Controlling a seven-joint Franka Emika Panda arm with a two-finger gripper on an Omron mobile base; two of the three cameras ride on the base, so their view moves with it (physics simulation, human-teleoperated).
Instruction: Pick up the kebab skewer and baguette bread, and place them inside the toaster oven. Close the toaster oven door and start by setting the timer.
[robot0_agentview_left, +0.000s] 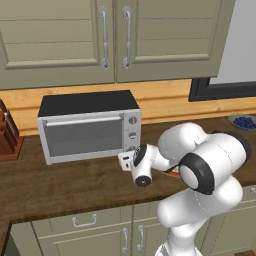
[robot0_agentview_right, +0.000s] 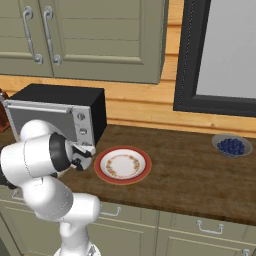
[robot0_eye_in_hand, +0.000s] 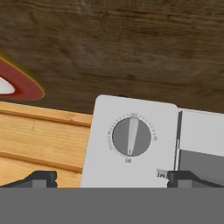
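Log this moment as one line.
phase: timer | toaster oven door: shut | gripper: open, facing knob | plate: bare

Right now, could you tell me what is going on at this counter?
The robot arm has brought its hand up to the right-hand control panel of the toaster oven, fingers spread open and holding nothing. In the hand view a round knob sits straight ahead between the fingertips, not yet gripped. The toaster oven door is shut. The red-rimmed plate beside the oven has nothing on it, and a bowl of blueberries sits farther right.
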